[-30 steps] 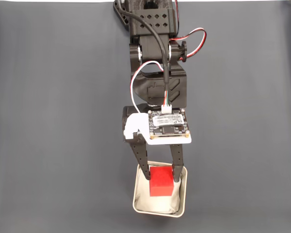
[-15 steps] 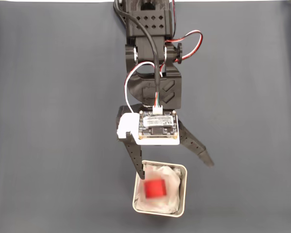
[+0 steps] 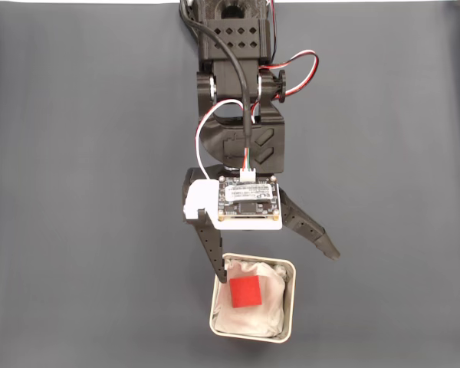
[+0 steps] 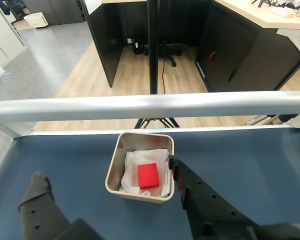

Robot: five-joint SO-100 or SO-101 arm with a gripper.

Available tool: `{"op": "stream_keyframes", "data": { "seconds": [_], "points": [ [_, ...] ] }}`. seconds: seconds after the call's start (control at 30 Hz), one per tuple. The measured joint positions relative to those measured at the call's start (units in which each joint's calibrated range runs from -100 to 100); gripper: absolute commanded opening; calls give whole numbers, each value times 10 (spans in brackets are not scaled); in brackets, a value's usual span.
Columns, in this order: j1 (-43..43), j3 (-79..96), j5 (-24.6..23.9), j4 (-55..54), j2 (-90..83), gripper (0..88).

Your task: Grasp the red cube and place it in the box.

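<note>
Resting on the white lining inside the box (image 3: 290, 307), the cube (image 3: 245, 291) lies free; fingers (image 3: 219, 270) spread wide just above the box, no writing legible.

Black robot arm reaches down the fixed view from the top edge, its gripper (image 3: 278, 266) empty, jaws spread wide apart and pointing downward.
</note>
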Motion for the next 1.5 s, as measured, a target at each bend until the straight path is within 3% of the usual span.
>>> {"op": "stream_keyframes", "data": {
  "seconds": [0.43, 0.47, 0.6, 0.7, 1.07, 1.5],
  "points": [
    [0, 0, 0, -2, 0, 495],
    [0, 0, 0, -2, 0, 466],
    [0, 0, 0, -3, 0, 168],
    [0, 0, 1, -3, -1, 8],
    [-18, -81, 2, 134, -143, 0],
    [-33, 319, 13, 189, -546, 0]
  ]
}}
